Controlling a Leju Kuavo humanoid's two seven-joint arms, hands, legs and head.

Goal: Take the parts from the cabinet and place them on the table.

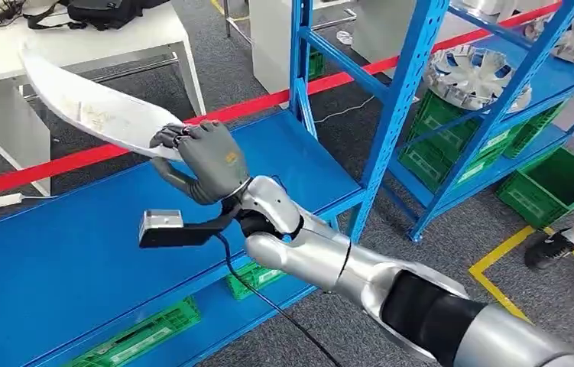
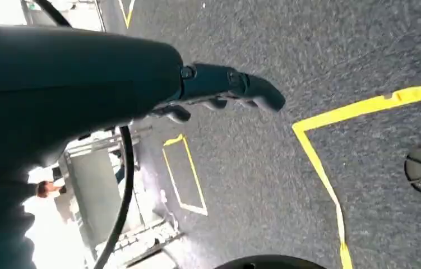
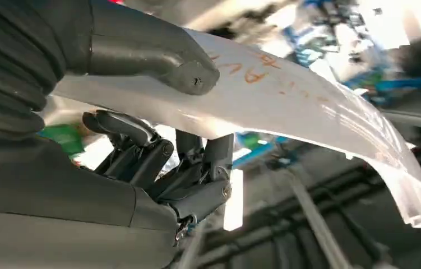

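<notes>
A long, curved white part [image 1: 85, 103] with orange markings is held at its near end by my right hand [image 1: 207, 160], above the blue cabinet shelf [image 1: 77, 260]. The part's far end reaches up and left toward the white table [image 1: 138, 38]. In the right wrist view the thumb [image 3: 152, 50] presses on one face of the part [image 3: 309, 106] and the dark fingers [image 3: 157, 162] curl under the other. My left hand [image 2: 225, 92] hangs over grey floor, fingers loosely extended and holding nothing.
Blue rack uprights [image 1: 398, 115] stand just right of my right arm. Round metal parts [image 1: 475, 76] lie on the shelf at the right, with green crates [image 1: 551, 187] below. A red tape strip [image 1: 268, 103] runs across. A person's shoe [image 1: 547, 246] stands at the right.
</notes>
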